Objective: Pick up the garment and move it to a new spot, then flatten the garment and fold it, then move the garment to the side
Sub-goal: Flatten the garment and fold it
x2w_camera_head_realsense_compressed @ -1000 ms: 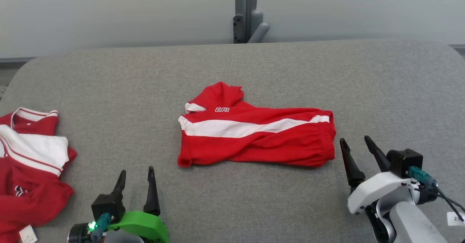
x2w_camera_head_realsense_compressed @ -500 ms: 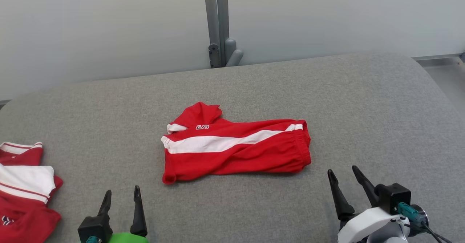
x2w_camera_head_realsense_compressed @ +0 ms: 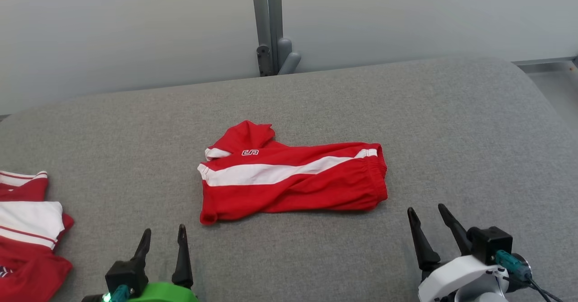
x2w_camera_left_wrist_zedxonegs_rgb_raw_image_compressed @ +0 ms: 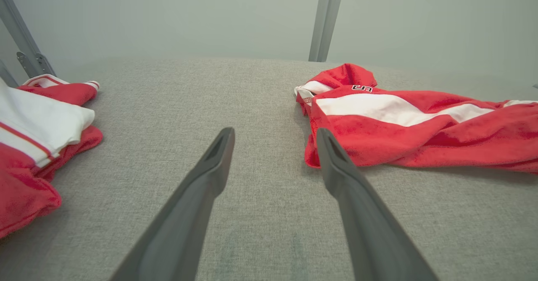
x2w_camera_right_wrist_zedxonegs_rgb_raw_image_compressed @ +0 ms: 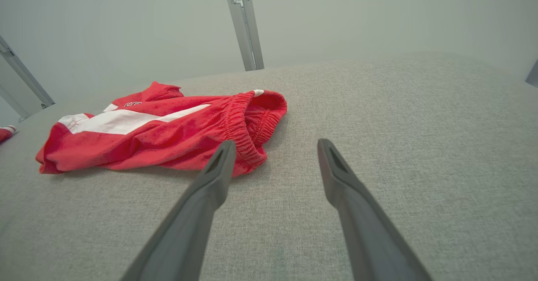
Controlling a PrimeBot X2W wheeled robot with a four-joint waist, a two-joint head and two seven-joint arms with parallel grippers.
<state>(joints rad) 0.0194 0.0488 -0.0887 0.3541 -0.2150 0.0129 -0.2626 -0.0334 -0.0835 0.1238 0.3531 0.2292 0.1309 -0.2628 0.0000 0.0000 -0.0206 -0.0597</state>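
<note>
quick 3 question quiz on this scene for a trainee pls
1. True or false: the right tool is gripping the red garment.
2. Which end of the red garment lies nearest the right tool? A the gathered elastic end; B the logo end.
3. Fill in: a second red and white garment lies at the robot's ____ edge of the grey surface.
Key: 1 false; 2 A; 3 left.
</note>
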